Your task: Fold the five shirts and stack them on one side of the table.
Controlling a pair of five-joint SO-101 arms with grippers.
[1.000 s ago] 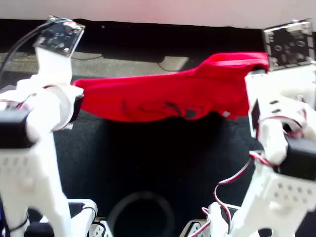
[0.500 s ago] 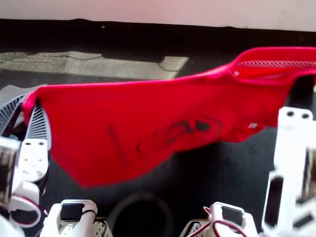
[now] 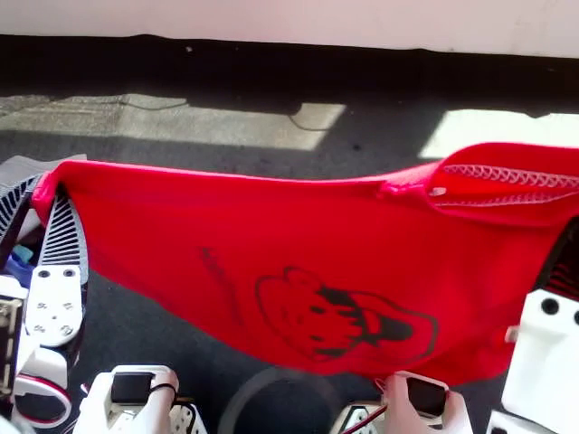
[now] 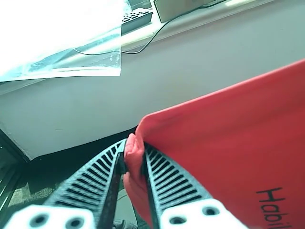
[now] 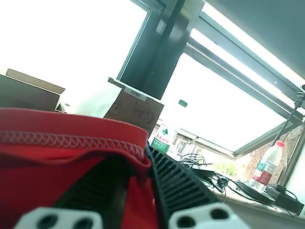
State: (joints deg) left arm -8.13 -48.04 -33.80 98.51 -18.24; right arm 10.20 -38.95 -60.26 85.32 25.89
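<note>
My left claw [image 4: 135,153] and right claw [image 5: 143,160] each clench the red shirt [image 3: 298,262], which is stretched lengthwise left-to-right across the frame, stitched edge at right.

The red shirt [image 3: 226,226] has been lifted higher and apparently spread wider, its front hanging fuller.

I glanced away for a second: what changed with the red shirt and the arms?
The red fabric shirt with a dark cartoon print rose toward the high camera and spread wider between the arms. The left gripper and right gripper stayed shut on its edges.
</note>
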